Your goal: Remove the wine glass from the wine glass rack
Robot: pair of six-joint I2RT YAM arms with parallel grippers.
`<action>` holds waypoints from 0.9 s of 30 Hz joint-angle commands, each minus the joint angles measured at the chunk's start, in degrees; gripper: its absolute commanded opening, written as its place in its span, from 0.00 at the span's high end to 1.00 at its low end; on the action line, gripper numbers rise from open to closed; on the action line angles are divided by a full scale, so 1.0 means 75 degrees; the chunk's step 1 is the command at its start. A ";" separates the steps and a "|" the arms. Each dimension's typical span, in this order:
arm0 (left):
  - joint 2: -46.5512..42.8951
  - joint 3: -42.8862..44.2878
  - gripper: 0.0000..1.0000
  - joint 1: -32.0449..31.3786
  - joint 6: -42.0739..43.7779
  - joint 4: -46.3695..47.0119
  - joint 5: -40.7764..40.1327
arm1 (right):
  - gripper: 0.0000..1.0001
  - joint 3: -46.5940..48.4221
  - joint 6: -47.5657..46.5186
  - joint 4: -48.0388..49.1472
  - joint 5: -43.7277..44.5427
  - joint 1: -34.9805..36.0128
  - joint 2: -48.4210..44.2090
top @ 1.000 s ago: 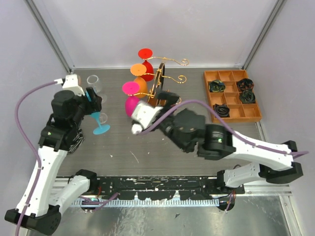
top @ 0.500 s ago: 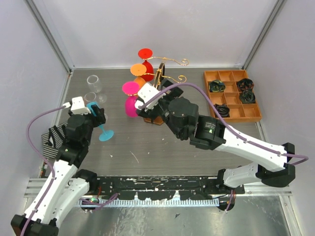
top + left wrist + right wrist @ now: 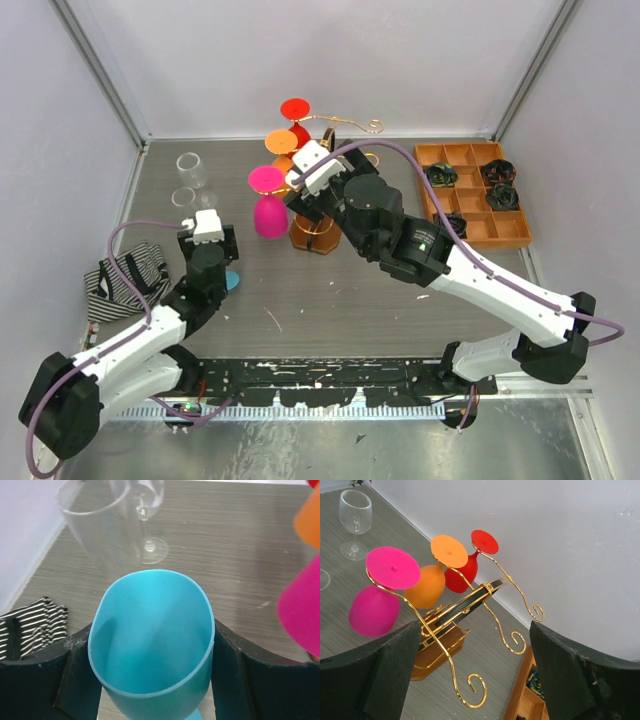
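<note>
At the table's point(image 3: 330, 300) left side, your left gripper point(image 3: 155, 675) has the turquoise wine glass point(image 3: 150, 630) pinched upright by its bowl, well apart from the wine glass rack point(image 3: 308, 238).
Gripping the bowl keeps the stem vertical, so the foot can likely settle flat. Your right gripper point(image 3: 480, 670) hangs spread wide and empty above the rack, probably lining up, since the pink glass point(image 3: 374, 611), orange glass point(image 3: 427, 585) and red glass point(image 3: 460, 577) hang there upside down by their feet.

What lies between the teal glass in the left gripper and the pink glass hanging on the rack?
Nothing but bare table: the left wrist view shows an open stretch between the teal glass and the pink glass.
</note>
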 commanded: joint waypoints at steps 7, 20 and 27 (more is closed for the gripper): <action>0.1273 -0.0763 0.52 -0.0055 0.1152 0.4466 -0.2101 | 0.04 0.0658 0.0493 0.0024 -0.0475 -0.0703 0.0147; 0.2144 -0.0890 0.45 -0.0137 0.1198 0.5506 -0.2100 | 0.00 0.3684 0.3727 -0.2374 -0.2026 -0.2316 0.2178; 0.2221 -0.0801 0.35 -0.0131 0.1192 0.5425 -0.2188 | 0.00 0.3480 0.3750 -0.2197 -0.2239 -0.2415 0.2134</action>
